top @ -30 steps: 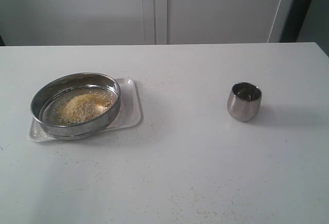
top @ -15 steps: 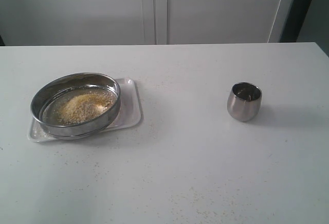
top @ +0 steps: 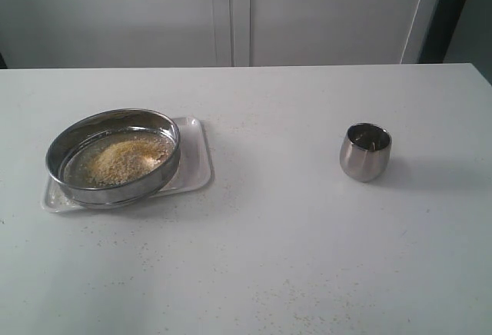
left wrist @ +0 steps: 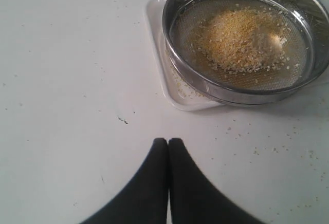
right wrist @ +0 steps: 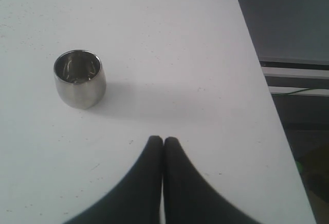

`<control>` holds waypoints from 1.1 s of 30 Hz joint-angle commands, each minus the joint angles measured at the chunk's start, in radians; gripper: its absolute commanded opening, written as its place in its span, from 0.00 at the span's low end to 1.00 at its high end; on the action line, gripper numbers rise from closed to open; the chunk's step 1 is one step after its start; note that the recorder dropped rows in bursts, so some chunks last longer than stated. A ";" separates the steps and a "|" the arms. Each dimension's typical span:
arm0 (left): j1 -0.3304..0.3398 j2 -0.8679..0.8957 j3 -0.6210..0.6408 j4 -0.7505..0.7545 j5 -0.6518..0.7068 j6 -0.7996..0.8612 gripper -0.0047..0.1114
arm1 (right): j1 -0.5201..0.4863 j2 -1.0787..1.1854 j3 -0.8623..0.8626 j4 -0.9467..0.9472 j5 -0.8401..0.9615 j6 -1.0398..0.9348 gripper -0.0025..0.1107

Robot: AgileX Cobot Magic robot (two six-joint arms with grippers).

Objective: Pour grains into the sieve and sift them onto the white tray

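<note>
Left wrist view is showing grains in the sieve and on the white tray; my left fingers and right fingers are clenching nothing.

A white table stands before pale grey wall panels, dark strip at right.

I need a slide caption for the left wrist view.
Closed fingers face the sieve holding grains, set on the white tray.
</note>
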 commanded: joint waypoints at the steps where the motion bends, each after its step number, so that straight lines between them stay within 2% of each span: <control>1: 0.002 0.046 -0.017 -0.009 -0.003 -0.005 0.04 | -0.005 -0.005 0.005 0.000 -0.003 0.006 0.02; 15: 0.002 0.046 -0.024 -0.031 -0.017 -0.005 0.04 | -0.005 -0.005 0.005 0.000 -0.003 0.006 0.02; 25: 0.002 0.196 -0.223 -0.030 0.202 -0.005 0.04 | -0.005 -0.005 0.005 0.000 -0.003 0.006 0.02; 33: 0.002 0.350 -0.333 -0.030 0.292 -0.009 0.04 | -0.005 -0.005 0.005 0.000 -0.003 0.006 0.02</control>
